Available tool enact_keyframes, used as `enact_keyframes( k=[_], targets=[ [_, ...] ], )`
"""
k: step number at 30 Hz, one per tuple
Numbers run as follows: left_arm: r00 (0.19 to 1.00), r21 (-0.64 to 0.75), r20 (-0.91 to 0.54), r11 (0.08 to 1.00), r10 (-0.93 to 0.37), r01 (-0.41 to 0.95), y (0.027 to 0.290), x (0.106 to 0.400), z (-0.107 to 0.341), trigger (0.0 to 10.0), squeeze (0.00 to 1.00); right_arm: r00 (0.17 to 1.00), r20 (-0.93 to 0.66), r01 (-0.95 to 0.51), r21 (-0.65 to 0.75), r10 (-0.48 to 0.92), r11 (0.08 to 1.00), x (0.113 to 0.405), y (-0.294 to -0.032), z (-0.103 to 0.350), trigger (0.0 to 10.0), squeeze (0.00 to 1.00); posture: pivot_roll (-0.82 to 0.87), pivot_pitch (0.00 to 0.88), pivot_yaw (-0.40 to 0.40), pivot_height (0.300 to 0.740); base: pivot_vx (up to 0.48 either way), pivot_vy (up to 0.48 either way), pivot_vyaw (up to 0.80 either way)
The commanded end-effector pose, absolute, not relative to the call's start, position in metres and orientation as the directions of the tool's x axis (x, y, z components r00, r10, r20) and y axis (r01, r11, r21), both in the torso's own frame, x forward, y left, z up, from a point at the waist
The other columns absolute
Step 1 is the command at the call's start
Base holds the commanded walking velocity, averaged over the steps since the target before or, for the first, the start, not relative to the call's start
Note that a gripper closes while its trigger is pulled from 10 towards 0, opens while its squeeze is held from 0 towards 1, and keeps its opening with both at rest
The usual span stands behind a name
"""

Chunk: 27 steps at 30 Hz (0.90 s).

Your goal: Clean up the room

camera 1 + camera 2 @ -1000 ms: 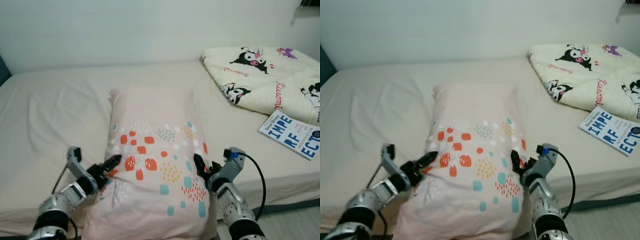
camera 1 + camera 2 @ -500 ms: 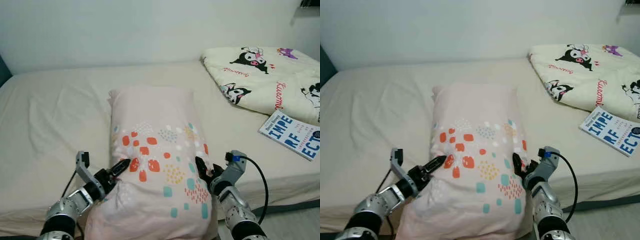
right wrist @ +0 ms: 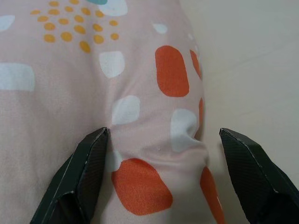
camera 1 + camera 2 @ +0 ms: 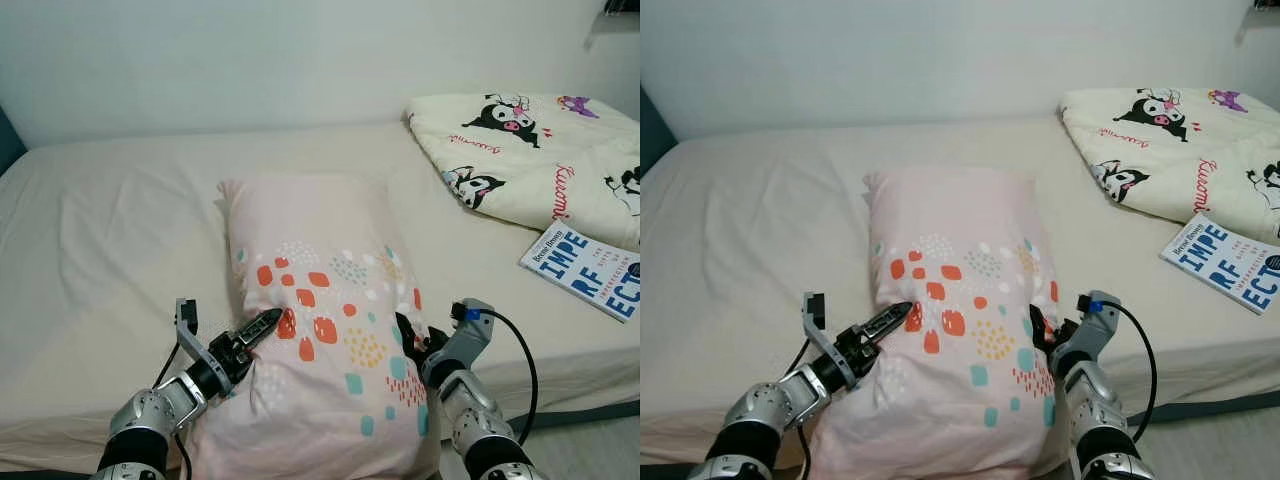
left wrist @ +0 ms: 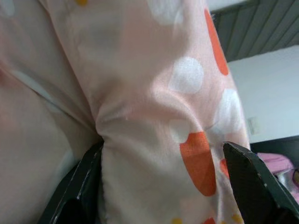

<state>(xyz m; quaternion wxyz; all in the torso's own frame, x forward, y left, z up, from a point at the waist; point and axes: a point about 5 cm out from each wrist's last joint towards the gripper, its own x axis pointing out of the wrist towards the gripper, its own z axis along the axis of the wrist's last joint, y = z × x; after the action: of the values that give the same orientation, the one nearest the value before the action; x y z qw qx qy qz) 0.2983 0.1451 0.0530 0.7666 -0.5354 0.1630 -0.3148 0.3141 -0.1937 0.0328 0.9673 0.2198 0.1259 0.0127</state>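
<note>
A pale pink pillow (image 4: 310,280) with orange, teal and white spots lies lengthwise on the cream bed (image 4: 110,230), its near end hanging over the front edge. My left gripper (image 4: 258,328) squeezes the pillow's near left side. In the left wrist view the spotted fabric (image 5: 154,93) bunches between its two black fingers (image 5: 74,191). My right gripper (image 4: 408,335) clamps the near right side. The right wrist view shows creased pillow cloth (image 3: 140,70) between its fingers (image 3: 86,172).
A folded cream blanket (image 4: 530,150) with cartoon prints lies at the bed's far right. A blue-and-white book (image 4: 590,275) rests beside it near the front edge. A white wall runs behind the bed, and a strip of floor (image 4: 600,450) shows at the lower right.
My left gripper has slid right and forward along the pillow's left side, pushing that side inward. The spotted near end has shifted slightly right. The right gripper has barely moved.
</note>
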Motion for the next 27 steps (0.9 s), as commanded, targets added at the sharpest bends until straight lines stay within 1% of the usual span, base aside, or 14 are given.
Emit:
enact_keyframes(
  k=[1,4,5,7,8,10,12,14,17,19,23,24,25,27],
  targets=[
    [0.674,-0.915,0.103,0.196,-0.732,0.353,0.123,0.295,0.055,10.0,1.0,0.956,-0.268,0.007,0.429,0.119,0.903,0.313,-0.181,0.027,10.0,1.0,0.0,0.113,-0.026,0.583,0.0,0.0,0.0],
    [0.637,-0.892,0.087,0.225,-0.766,0.392,0.119,0.292,0.055,10.0,1.0,0.956,-0.267,0.006,0.43,0.12,0.903,0.314,-0.18,0.028,10.0,1.0,0.0,0.114,-0.026,0.583,0.0,0.0,0.0],
    [0.569,-0.854,0.059,0.253,-0.82,0.454,0.114,0.287,0.056,10.0,0.25,0.956,-0.266,0.006,0.433,0.121,0.902,0.315,-0.178,0.029,10.0,1.0,0.01,0.115,-0.025,0.583,0.0,0.0,0.0],
    [0.547,-0.841,0.051,0.26,-0.836,0.475,0.112,0.285,0.056,10.0,0.22,0.957,-0.265,0.006,0.433,0.121,0.901,0.316,-0.178,0.029,10.0,1.0,0.01,0.115,-0.025,0.583,0.0,0.0,0.0],
    [0.502,-0.812,0.021,0.278,-0.865,0.513,0.111,0.282,0.055,10.0,0.0,0.957,-0.265,0.006,0.434,0.121,0.901,0.316,-0.178,0.029,10.0,1.0,0.01,0.115,-0.026,0.583,0.0,0.0,0.0],
    [0.47,-0.792,-0.001,0.287,-0.883,0.538,0.11,0.28,0.054,10.0,0.0,0.957,-0.264,0.006,0.435,0.121,0.901,0.316,-0.177,0.029,10.0,1.0,0.01,0.115,-0.026,0.583,0.0,0.0,0.0],
    [0.369,-0.73,-0.068,0.298,-0.927,0.615,0.107,0.271,0.05,10.0,0.0,0.957,-0.265,0.006,0.433,0.121,0.901,0.317,-0.177,0.03,10.0,1.0,0.01,0.114,-0.025,0.583,0.0,0.0,0.0],
    [0.311,-0.673,-0.121,0.308,-0.943,0.672,0.107,0.268,0.049,10.0,0.0,0.957,-0.264,0.008,0.432,0.119,0.902,0.317,-0.177,0.03,10.0,1.0,0.01,0.114,-0.024,0.583,0.0,0.0,0.0],
    [0.303,-0.61,-0.181,0.349,-0.936,0.711,0.109,0.268,0.047,10.0,0.0,0.957,-0.264,0.01,0.431,0.116,0.902,0.317,-0.178,0.03,10.0,1.0,0.01,0.114,-0.024,0.583,0.0,0.0,0.0],
    [0.317,-0.584,-0.216,0.382,-0.924,0.716,0.111,0.27,0.045,10.0,0.0,0.958,-0.265,0.012,0.429,0.114,0.903,0.317,-0.178,0.03,10.0,1.0,0.01,0.115,-0.023,0.583,0.0,0.0,0.0],
    [0.405,-0.55,-0.268,0.484,-0.874,0.681,0.113,0.279,0.043,10.0,0.0,0.958,-0.268,0.019,0.426,0.106,0.905,0.317,-0.18,0.03,10.0,1.0,0.01,0.115,-0.021,0.583,0.0,0.0,0.0],
    [0.447,-0.566,-0.259,0.51,-0.856,0.648,0.112,0.283,0.045,10.0,0.0,0.958,-0.268,0.021,0.425,0.104,0.905,0.317,-0.18,0.03,10.0,1.0,0.01,0.115,-0.021,0.583,0.0,0.0,0.0],
    [0.447,-0.566,-0.259,0.51,-0.856,0.648,0.112,0.283,0.045,10.0,0.0,0.958,-0.268,0.021,0.425,0.104,0.905,0.317,-0.18,0.03,10.0,1.0,0.01,0.115,-0.021,0.583,0.0,0.0,0.0],
    [0.544,-0.669,-0.208,0.524,-0.813,0.527,0.109,0.292,0.05,10.0,0.0,0.958,-0.269,0.024,0.426,0.101,0.905,0.317,-0.18,0.03,10.0,1.0,0.01,0.116,-0.02,0.583,0.0,0.0,0.0]
  ],
)
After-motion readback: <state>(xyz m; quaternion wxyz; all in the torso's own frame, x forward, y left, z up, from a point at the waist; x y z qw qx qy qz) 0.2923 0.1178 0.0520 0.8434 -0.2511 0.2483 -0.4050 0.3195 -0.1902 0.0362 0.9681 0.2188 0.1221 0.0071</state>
